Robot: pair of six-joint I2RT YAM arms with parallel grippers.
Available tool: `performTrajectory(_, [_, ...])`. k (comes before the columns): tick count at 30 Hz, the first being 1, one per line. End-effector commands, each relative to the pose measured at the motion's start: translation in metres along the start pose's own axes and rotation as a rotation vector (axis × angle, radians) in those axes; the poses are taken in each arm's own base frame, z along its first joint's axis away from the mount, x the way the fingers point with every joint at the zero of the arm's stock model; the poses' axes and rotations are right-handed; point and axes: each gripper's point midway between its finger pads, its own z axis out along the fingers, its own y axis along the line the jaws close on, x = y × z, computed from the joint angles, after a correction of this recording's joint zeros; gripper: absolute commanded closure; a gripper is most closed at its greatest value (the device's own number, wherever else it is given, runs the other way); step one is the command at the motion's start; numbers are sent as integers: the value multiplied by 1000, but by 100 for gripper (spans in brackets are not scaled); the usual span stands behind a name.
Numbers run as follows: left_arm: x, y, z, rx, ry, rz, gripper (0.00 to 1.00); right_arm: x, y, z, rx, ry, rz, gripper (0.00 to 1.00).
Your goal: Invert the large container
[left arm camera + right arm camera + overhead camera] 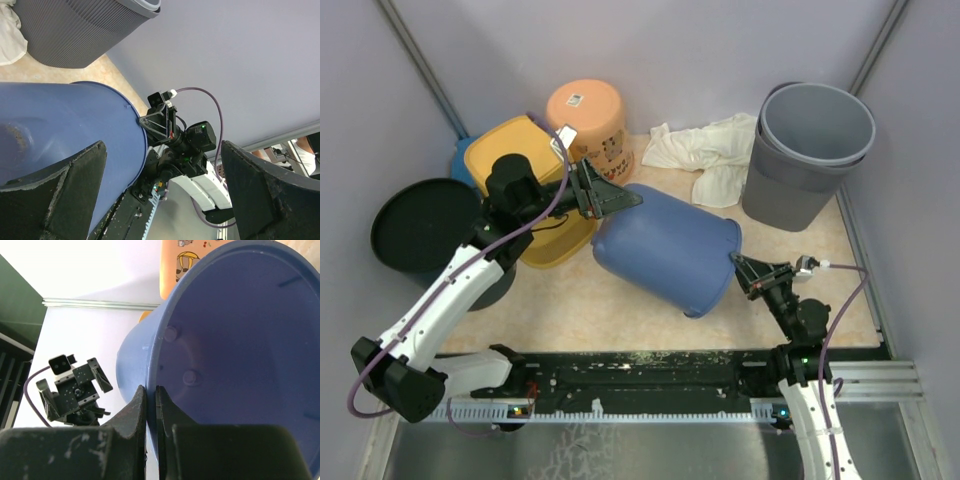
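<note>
The blue bucket [665, 250] lies on its side on the tabletop [620, 310], just beside the grey bin [810, 150], with its mouth facing the right arm. The turn looks about half done: the bucket is tipped over but not yet mouth-down. The right hand [745, 272] is nearly closed, pinching the bucket's rim between its fingers. The left hand [610, 200] is spread wide and grips nothing. It sits at the bucket's closed base, the end farther from the bin; whether it touches is unclear. What remains, I judge, is swinging the base up and over until the rim sits flat.
</note>
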Motion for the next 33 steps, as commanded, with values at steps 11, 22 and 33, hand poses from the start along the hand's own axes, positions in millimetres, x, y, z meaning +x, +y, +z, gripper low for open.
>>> performTrajectory(11, [-7,53,-5,-318,17,38,0,10,-147,-27,493,28,124,100])
performTrajectory(22, [-8,41,-9,-267,41,87,0,8,-144,-25,488,28,72,100])
performTrajectory(33, [21,10,5,21,144,-41,0,3,-142,-20,550,69,-94,86])
